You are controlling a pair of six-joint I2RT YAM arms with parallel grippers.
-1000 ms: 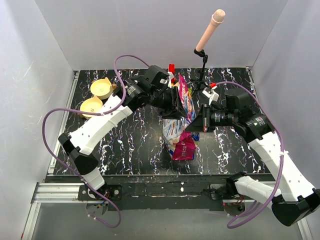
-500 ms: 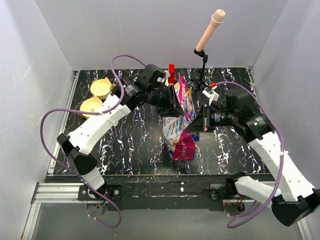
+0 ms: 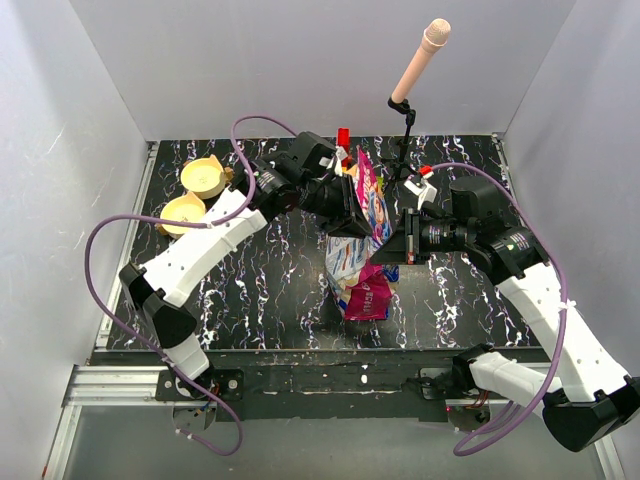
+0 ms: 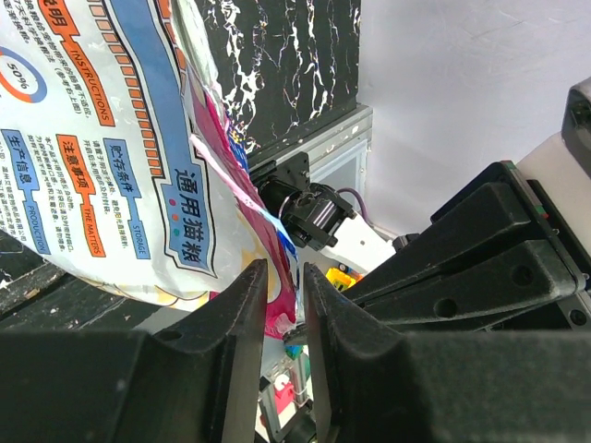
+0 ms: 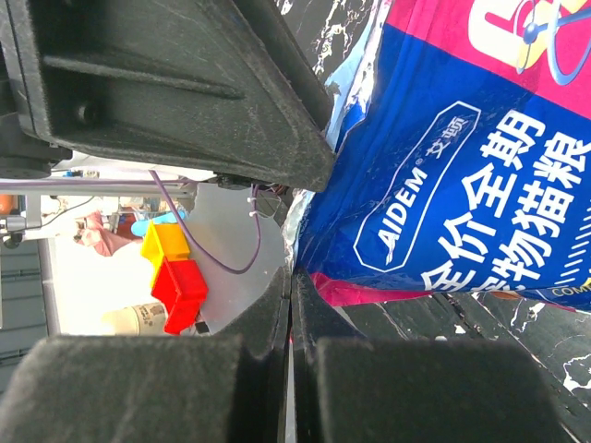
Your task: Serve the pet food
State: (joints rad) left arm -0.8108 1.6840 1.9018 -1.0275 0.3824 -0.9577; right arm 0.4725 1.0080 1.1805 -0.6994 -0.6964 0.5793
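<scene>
The pet food itself is hidden inside its glossy white, blue and pink foil bag (image 3: 365,240), which stands upright mid-table, held up at its top. My right gripper (image 3: 387,250) is shut on the bag's silver-lined edge (image 5: 300,231), pads pressed together on the foil. From the left, my left gripper (image 3: 352,205) reaches the bag's upper part. In the left wrist view the bag's (image 4: 102,138) pink edge hangs between the left gripper (image 4: 284,272) fingers. A narrow gap still shows between them, so it is open.
Two tan bowls (image 3: 203,177) (image 3: 183,212) sit at the table's back left. Red and yellow toy blocks (image 3: 343,140) stand behind the bag. A microphone on a stand (image 3: 405,110) rises at the back right. White walls enclose the table.
My left gripper's fingers have drawn closer together around the bag's edge, and its wrist has shifted slightly. The right gripper and the bag have stayed where they were.
</scene>
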